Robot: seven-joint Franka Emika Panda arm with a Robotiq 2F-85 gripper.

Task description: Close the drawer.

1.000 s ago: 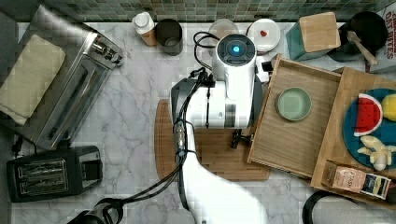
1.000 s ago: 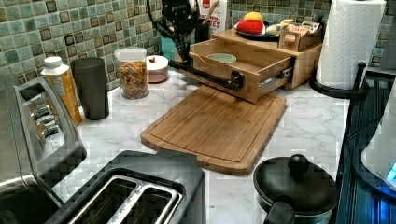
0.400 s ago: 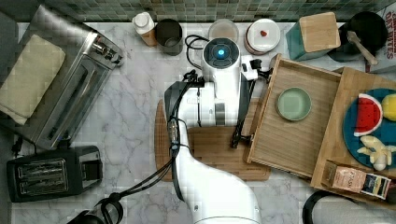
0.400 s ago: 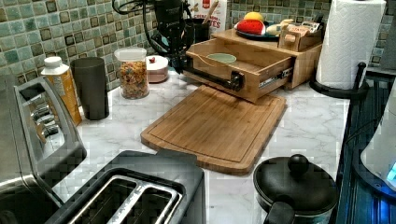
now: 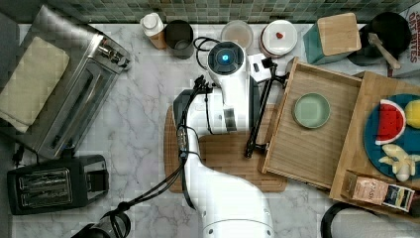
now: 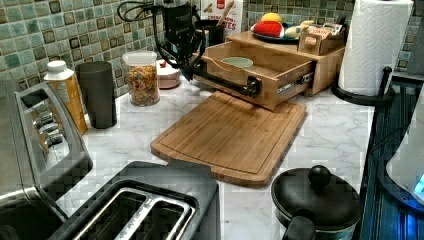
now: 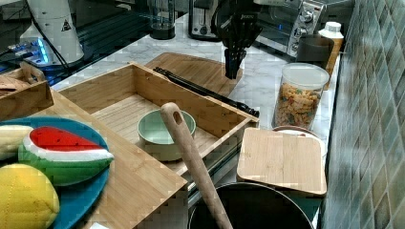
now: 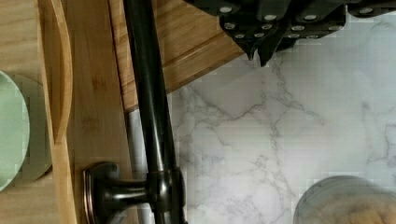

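The drawer (image 5: 317, 144) is a shallow light-wood box pulled out of its wooden unit, with a green bowl (image 5: 311, 110) inside. Its thin black bar handle (image 5: 258, 114) runs along the front over the cutting board. My gripper (image 7: 232, 71) points straight down, fingers shut with nothing held, just on the counter side of the handle (image 7: 205, 89) near its far end. In the wrist view the fingertips (image 8: 259, 52) hang over marble, a short gap from the handle (image 8: 149, 116). From the left view the gripper (image 6: 187, 74) sits beside the handle (image 6: 225, 82).
A brown cutting board (image 6: 235, 135) lies in front of the drawer. A cereal jar (image 7: 298, 98), a lidded bowl (image 5: 279, 37) and a dark cup (image 5: 179, 38) stand along the tiled wall near the gripper. A blue fruit plate (image 5: 396, 134) rests on the drawer unit's top.
The arm has come lower, staying near the handle. The drawer has not moved.
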